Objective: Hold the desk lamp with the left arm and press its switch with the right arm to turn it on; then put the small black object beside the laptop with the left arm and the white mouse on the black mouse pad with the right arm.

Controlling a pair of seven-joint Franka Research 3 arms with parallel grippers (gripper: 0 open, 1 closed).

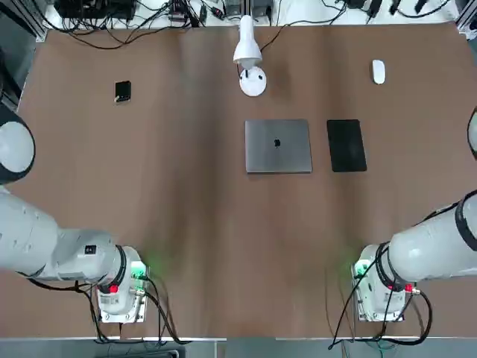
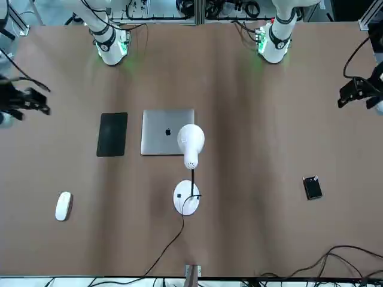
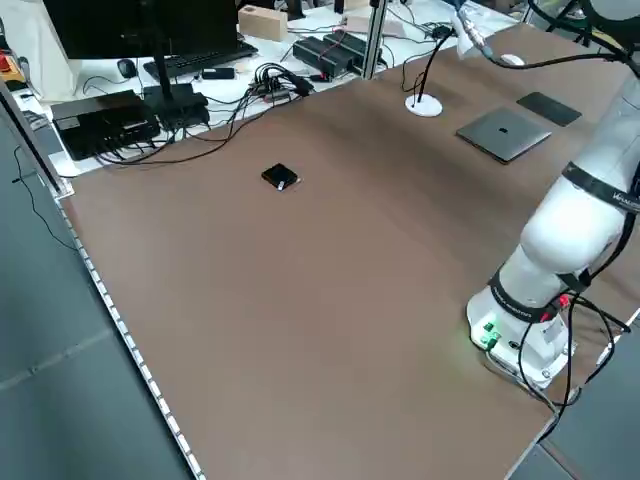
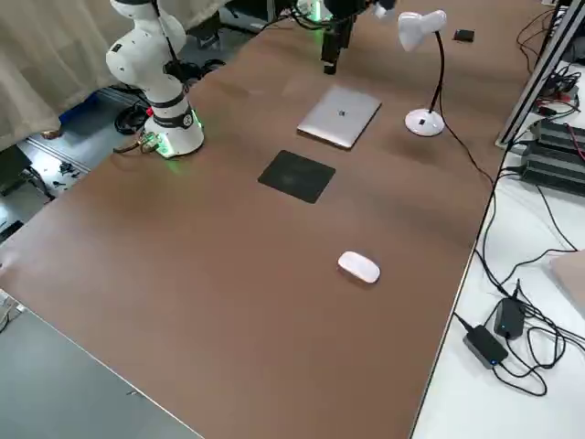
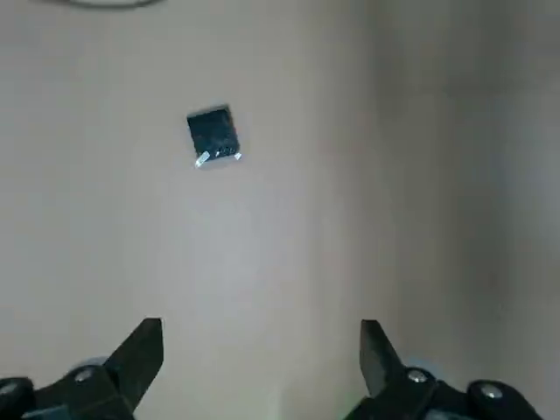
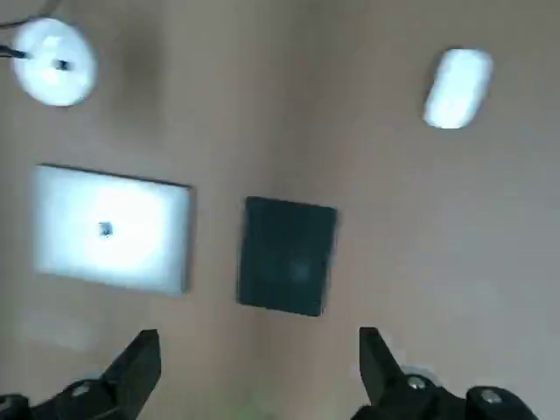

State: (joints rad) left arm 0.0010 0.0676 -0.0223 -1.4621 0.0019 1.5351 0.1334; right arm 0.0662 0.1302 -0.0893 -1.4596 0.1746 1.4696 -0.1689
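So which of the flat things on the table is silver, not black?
The closed laptop: it's the silver one with a little apple mark on its lid. The flat pad next to it is black and narrower.

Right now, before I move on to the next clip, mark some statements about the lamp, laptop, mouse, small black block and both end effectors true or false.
1. The white mouse rests on the black mouse pad. False: it lies on the bare tabletop, apart from the pad.
2. The closed silver laptop lies between the small black block and the mouse pad. True.
3. The left end effector, above the table, grips the desk lamp. False: it is open and holds nothing.
4. The right end effector, above the table, is open and empty. True.
5. The desk lamp is lying on its side. False: it stands on its round base.
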